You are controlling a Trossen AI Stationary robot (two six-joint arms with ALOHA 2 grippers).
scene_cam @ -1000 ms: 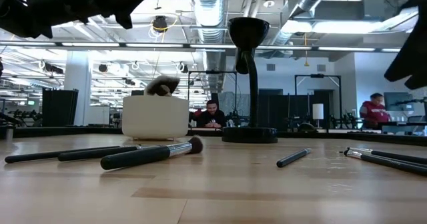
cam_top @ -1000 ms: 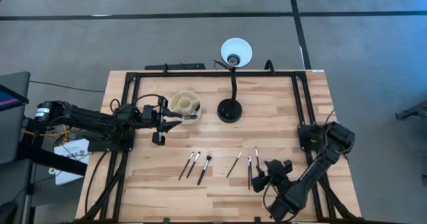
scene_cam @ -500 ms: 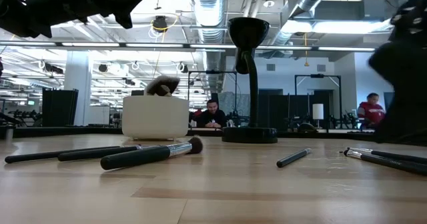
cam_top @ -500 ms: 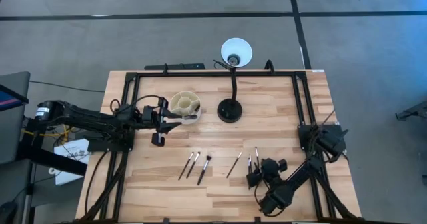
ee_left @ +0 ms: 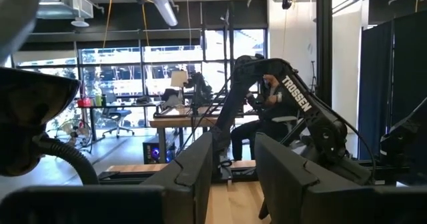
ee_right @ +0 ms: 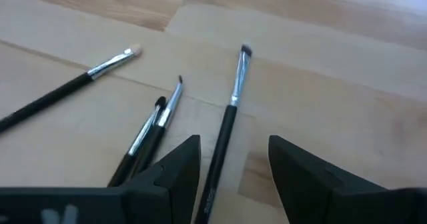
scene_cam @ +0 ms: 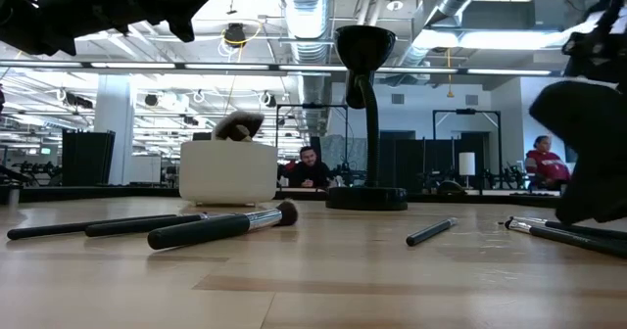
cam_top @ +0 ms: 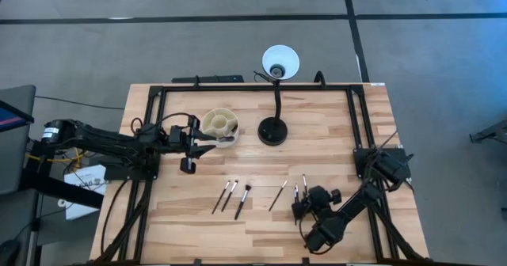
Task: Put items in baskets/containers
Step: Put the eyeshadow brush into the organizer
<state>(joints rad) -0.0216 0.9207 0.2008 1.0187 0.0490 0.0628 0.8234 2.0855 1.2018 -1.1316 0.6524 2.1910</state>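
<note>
Several thin black-handled makeup brushes lie flat on the wooden table: three (cam_top: pixel 230 195) left of centre, one (cam_top: pixel 277 195) in the middle, and a cluster (cam_top: pixel 300 188) at the right. My right gripper (cam_top: pixel 301 208) is low over that cluster and open. Its fingers stand on either side of one brush's handle (ee_right: pixel 223 141) without touching it. The cream cup (cam_top: pixel 219 126) stands at the far left with a bristle tip (scene_cam: pixel 235 125) sticking out of its top. My left gripper (cam_top: pixel 207 144) hangs part open well above the cup's height, holding nothing.
A black desk lamp stands with its base (cam_top: pixel 272 131) right of the cup and its white shade (cam_top: pixel 280 62) beyond the far edge. A black frame (cam_top: pixel 253 88) runs around the table. Bare wood lies between the brush groups and along the near edge.
My right gripper has come down toward the table and a little toward the far edge, over the right-hand cluster of brushes. The brushes and the cup have stayed in place.
</note>
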